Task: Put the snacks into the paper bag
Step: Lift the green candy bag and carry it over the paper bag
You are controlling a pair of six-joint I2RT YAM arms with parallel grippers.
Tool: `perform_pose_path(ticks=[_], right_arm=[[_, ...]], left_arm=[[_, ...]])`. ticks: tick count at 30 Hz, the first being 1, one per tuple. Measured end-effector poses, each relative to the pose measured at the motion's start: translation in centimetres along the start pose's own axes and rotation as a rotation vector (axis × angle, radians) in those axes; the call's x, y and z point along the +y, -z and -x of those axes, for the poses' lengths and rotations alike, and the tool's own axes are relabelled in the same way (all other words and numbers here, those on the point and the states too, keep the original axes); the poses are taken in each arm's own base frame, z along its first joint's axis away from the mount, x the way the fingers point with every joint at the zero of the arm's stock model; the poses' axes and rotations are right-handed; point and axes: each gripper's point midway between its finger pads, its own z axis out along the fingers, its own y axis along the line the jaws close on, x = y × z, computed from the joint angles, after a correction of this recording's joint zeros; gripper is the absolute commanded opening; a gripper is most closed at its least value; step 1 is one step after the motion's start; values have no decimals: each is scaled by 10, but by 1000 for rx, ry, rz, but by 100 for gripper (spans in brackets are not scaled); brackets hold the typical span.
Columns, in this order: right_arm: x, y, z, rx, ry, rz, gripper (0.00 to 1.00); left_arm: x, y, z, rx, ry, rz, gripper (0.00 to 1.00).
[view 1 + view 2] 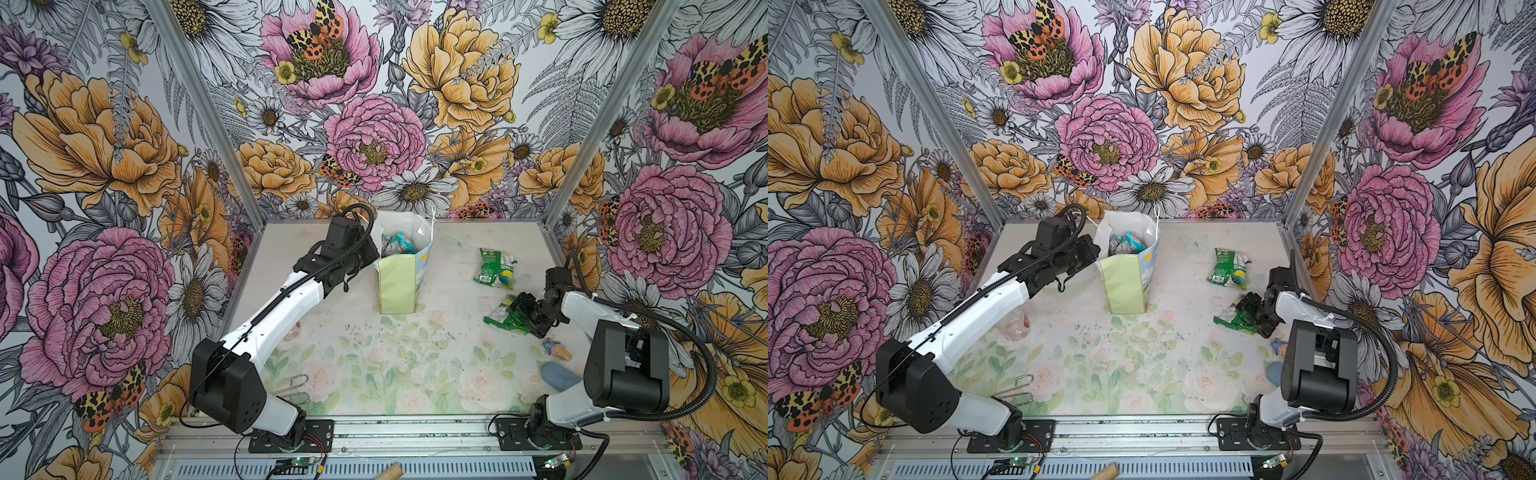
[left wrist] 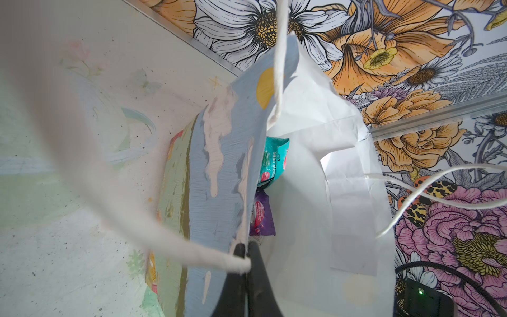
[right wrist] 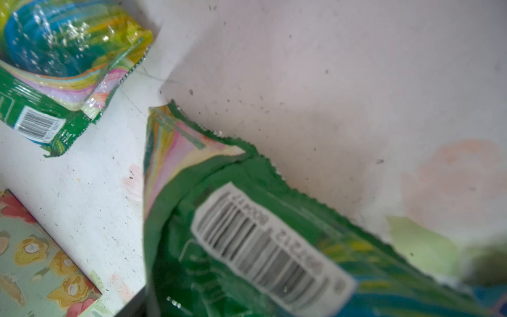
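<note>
Standing near the bench's (image 1: 374, 374) rear edge, the paper bag (image 1: 397, 286) has its rim clamped in the left gripper (image 2: 245, 251), while the right gripper (image 1: 519, 309), jaws open, is at a green snack packet (image 1: 500, 320) near the right edge.

Both top views were bright and evenly lit, the light diffuse. Shadows were soft and faint, with a pale one on the table (image 1: 374, 374) at the foot of the paper bag (image 1: 397, 286). Focus was sharp throughout. The side walls splayed outward and the flowers stretched toward the left and right edges.

Left wrist view: the cord handle (image 2: 115, 192) lay close to the lens and was smeared to a wide pale band. The bag's white inside was nearly washed out.

Right wrist view: the nearer green packet (image 3: 247, 247) was soft, its barcode blurred. The farther green packet (image 3: 63, 55) showed small white glints on its foil. A grey shadow lay over part of the table.
</note>
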Motion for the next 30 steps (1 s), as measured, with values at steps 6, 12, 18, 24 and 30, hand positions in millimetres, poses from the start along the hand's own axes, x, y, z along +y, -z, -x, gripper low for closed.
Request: perform_pose_path(ticks=[6, 12, 18, 24, 30], right_arm=[[2, 2, 1, -10, 6, 9, 45], [7, 10, 2, -33, 16, 27, 29], [17, 26, 3, -70, 32, 73, 15], [43, 65, 5, -152, 72, 178, 7], [92, 132, 16, -287, 154, 329, 0]], left_arm=[[0, 0, 0, 0, 0, 0, 0], [2, 1, 0, -3, 2, 2, 0], [3, 0, 0, -3, 3, 2, 0], [3, 0, 0, -3, 3, 2, 0], [3, 0, 0, -3, 3, 2, 0]])
